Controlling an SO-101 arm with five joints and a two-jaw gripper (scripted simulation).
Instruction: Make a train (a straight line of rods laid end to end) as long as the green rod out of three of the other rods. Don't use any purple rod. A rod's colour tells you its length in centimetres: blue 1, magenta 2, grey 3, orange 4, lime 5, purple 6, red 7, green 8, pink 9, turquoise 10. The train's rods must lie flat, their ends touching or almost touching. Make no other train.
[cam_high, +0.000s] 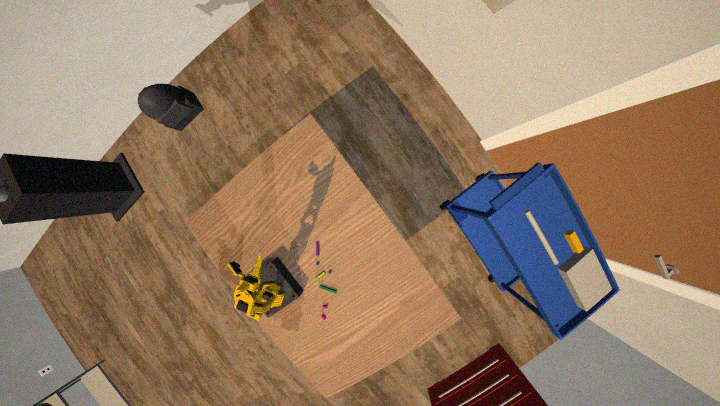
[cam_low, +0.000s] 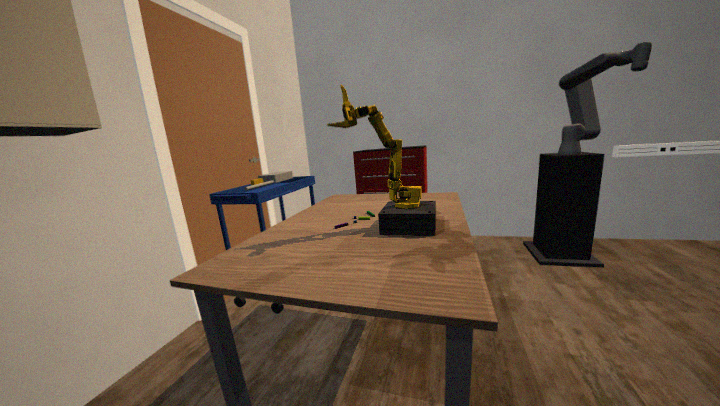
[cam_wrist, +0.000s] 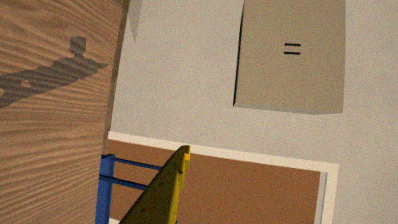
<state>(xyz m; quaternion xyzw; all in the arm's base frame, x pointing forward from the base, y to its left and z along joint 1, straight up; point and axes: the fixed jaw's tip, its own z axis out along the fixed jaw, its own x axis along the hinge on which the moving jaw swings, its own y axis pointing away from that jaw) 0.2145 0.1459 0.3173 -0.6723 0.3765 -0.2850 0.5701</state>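
Note:
The rods lie on the wooden table to the right of the arm's black base (cam_high: 287, 277). In the overhead view I see a green rod (cam_high: 327, 288), a lime rod (cam_high: 320, 275), a purple rod (cam_high: 317, 247), two small blue rods (cam_high: 329, 271) (cam_high: 317, 262) and two magenta rods (cam_high: 325, 305) (cam_high: 323, 316). All lie flat and apart from each other. My gripper (cam_low: 345, 113) is raised high above the table, wide open and empty, far from the rods. In the wrist view only one yellow finger (cam_wrist: 165, 190) shows; no rod is in that view.
A blue cart (cam_high: 534, 247) stands beyond the table's right side, in front of a brown door. A red drawer cabinet (cam_low: 390, 168) stands behind the table. A dark second robot on a black pedestal (cam_low: 569, 201) stands on the floor away from the table.

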